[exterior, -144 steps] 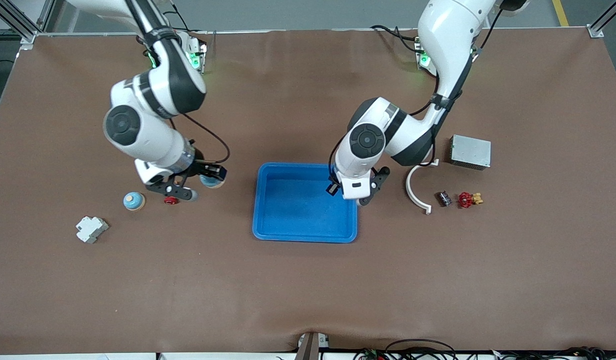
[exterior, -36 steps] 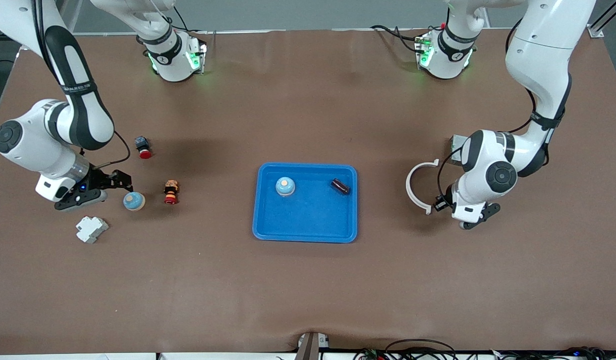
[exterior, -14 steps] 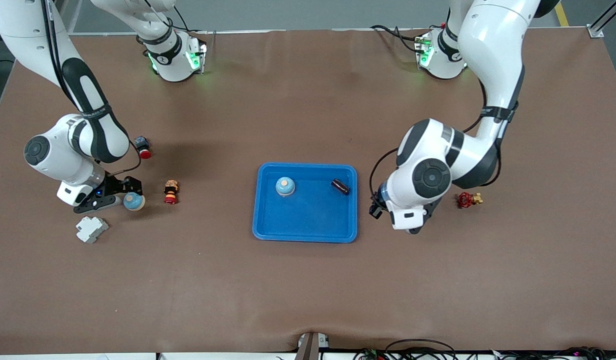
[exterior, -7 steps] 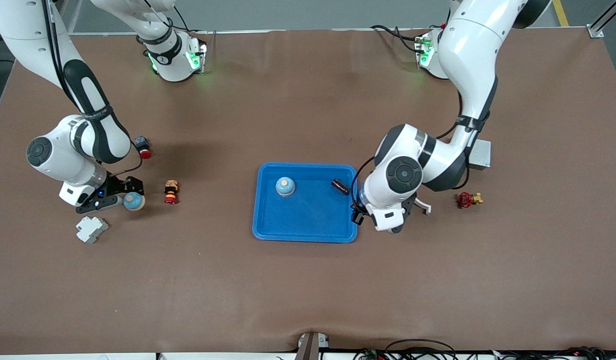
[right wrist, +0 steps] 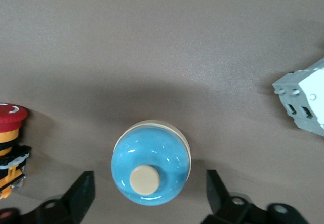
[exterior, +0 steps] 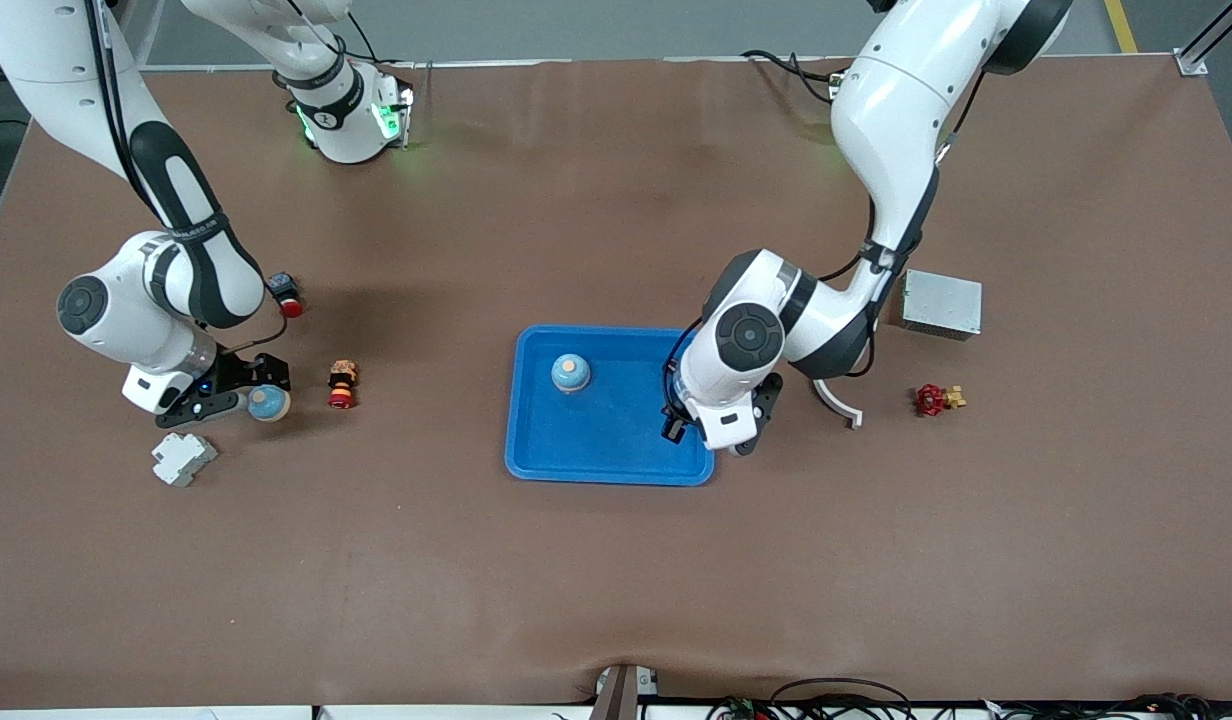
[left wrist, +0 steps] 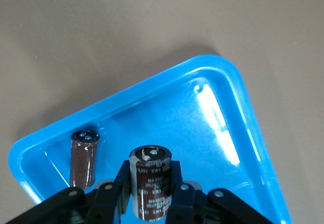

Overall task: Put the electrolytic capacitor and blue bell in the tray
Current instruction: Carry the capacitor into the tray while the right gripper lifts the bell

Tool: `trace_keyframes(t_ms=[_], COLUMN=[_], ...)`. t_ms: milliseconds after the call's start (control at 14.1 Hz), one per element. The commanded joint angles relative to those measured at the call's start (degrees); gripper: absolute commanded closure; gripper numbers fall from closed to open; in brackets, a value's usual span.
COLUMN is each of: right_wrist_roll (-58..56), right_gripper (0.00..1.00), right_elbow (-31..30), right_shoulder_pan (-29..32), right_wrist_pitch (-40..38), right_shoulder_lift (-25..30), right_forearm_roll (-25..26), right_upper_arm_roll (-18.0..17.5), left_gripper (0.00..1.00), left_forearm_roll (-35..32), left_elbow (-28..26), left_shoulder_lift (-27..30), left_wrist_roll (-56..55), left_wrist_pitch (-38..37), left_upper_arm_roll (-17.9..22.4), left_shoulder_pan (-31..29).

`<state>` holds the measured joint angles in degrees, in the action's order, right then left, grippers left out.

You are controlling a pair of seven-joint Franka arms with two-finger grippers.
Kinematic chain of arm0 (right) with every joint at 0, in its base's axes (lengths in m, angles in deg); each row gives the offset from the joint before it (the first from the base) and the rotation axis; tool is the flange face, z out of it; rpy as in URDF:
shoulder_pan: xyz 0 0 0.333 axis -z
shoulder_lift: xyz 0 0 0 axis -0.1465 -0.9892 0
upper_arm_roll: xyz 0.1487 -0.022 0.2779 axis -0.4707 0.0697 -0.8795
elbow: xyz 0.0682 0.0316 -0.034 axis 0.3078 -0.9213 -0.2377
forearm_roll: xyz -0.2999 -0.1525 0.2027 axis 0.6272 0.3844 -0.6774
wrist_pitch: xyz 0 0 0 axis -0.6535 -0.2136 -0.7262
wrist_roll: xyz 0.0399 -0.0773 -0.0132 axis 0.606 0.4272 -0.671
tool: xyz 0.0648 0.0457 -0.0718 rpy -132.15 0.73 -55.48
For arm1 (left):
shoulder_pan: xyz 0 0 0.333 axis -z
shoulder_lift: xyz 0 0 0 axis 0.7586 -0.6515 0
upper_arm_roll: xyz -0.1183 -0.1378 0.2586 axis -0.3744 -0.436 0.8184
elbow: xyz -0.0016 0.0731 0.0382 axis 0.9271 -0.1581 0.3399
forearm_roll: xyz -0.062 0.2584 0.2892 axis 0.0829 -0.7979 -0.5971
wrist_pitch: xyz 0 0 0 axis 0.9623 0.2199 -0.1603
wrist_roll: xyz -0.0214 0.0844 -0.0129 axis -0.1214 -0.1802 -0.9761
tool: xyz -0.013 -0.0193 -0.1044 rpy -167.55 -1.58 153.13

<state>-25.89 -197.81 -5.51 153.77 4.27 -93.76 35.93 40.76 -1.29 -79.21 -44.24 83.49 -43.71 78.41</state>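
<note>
A capacitor [left wrist: 150, 181] is held upright between the jaws of the left gripper [left wrist: 149, 193], which hangs over the tray [exterior: 536, 455] at the end toward the left arm's base. A second capacitor [left wrist: 83, 158] lies inside the tray just beside the held one, and a bell [exterior: 570, 373] stands in the tray toward the right arm's end.

The right gripper [right wrist: 147, 193] is set low around another bell [right wrist: 151, 162] on the worktop, its jaws wide on either side with gaps showing in the wrist view, so nothing is gripped yet. A red button [right wrist: 10, 143] lies just beside that bell, and a grey block [right wrist: 304, 102] lies near it.

Several risks are judged from here. If the held capacitor is released from height, it may roll or bounce against the capacitor already lying there, or tip over the low rim. If it is lowered too close, the lying capacitor may be struck and pushed. On the other side, the bell's rounded dome may be squeezed upward out of closing jaws if they are set too high. The red button may be knocked by a jaw, since little room is left there.
</note>
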Motion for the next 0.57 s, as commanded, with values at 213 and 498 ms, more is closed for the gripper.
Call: trace_keyframes(t_ms=[213, 498], right_wrist_roll=[-0.4, 0.6], right_gripper=[1.0, 1.0], right_elbow=[0.9, 2.5], right_shoulder_pan=[0.2, 0.0], right_wrist_pitch=[-0.5, -3.9], right_shoulder_lift=[-0.2, 0.3], right_forearm_roll=[-1.4, -1.4], right_upper_arm_roll=[-0.4, -0.4], left_gripper=[1.0, 1.0], left_forearm_roll=[-1.7, -2.9], left_elbow=[1.2, 1.2], left_shoulder_lift=[-3.8, -5.2], left_wrist_roll=[-0.6, -0.6], left_wrist_pitch=[2.4, 3.5], left_upper_arm_roll=[1.1, 1.1], left_shoulder_pan=[1.3, 1.3])
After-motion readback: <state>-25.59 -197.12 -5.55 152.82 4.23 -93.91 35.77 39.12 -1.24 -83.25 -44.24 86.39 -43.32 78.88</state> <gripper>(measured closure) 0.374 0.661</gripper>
